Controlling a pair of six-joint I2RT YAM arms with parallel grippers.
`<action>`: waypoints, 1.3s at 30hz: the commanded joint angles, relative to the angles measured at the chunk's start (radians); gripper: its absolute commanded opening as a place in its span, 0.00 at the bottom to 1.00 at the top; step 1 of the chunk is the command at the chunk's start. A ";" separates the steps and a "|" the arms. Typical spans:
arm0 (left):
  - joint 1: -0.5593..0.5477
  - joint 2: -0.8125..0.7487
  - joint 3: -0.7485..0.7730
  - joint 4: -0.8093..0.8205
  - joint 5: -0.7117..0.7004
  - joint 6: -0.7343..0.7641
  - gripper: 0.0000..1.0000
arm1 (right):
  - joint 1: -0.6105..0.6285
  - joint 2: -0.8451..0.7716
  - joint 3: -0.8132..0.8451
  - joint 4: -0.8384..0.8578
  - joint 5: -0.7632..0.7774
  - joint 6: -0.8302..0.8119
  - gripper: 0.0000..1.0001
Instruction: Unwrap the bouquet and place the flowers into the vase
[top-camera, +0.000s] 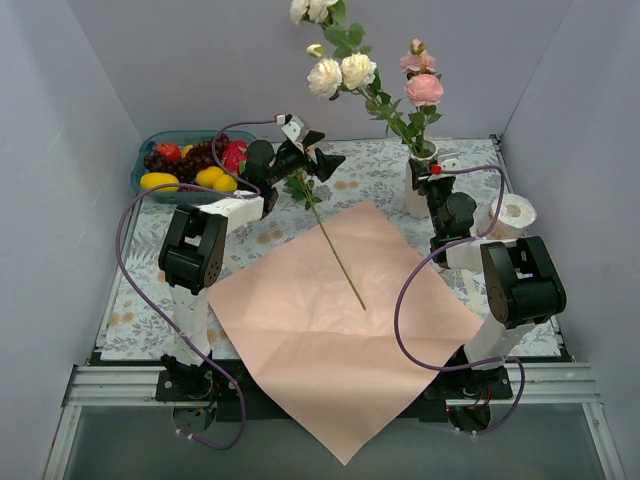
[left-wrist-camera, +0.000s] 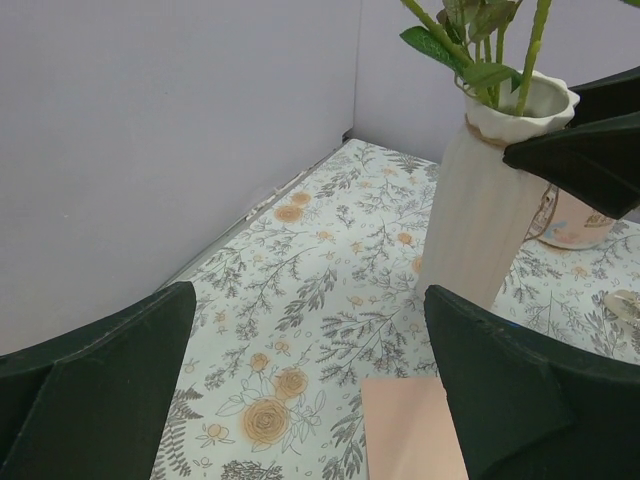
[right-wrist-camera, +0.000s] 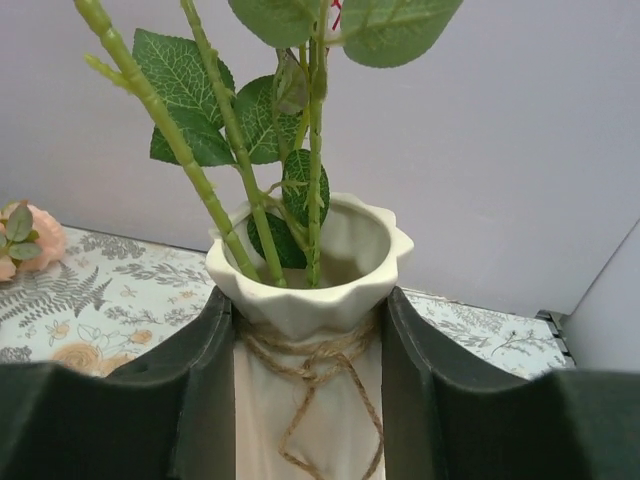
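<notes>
My right claw is clenched on the vase. Its two dark fingers press on both sides of the neck, just under the flared rim, where a twine is tied around. The vase stands upright on the table, close to the far right corner. Three green stems with leaves rise out of its mouth. From above I see cream blooms leaning to the left and a pink bloom right over the vase.

My left claw is released, with the fingers wide apart and nothing between them. It hangs over the far middle of the table and looks toward the vase.

One loose rose stem lies just under this claw. It runs from there toward the near right and ends on the pink-salmon paper sheet. The sheet is spread flat over the middle of the table, and one corner of it hangs over the near edge. A peach bloom lies low at the left side of my right wrist view. I cannot tell which stem it belongs to.

A teal tray with fruit is at the far left corner. A white tape roll stands at the right edge, just beside my right arm.
</notes>
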 joint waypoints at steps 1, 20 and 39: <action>0.000 -0.028 0.065 -0.028 -0.033 -0.014 0.98 | -0.006 -0.004 0.007 0.271 0.014 0.009 0.23; -0.070 0.187 0.393 -0.151 -0.151 0.041 0.98 | -0.042 0.013 -0.184 0.516 -0.087 0.417 0.01; -0.146 0.568 1.000 0.018 -0.521 -0.020 0.98 | -0.053 0.017 -0.163 0.458 -0.403 0.517 0.01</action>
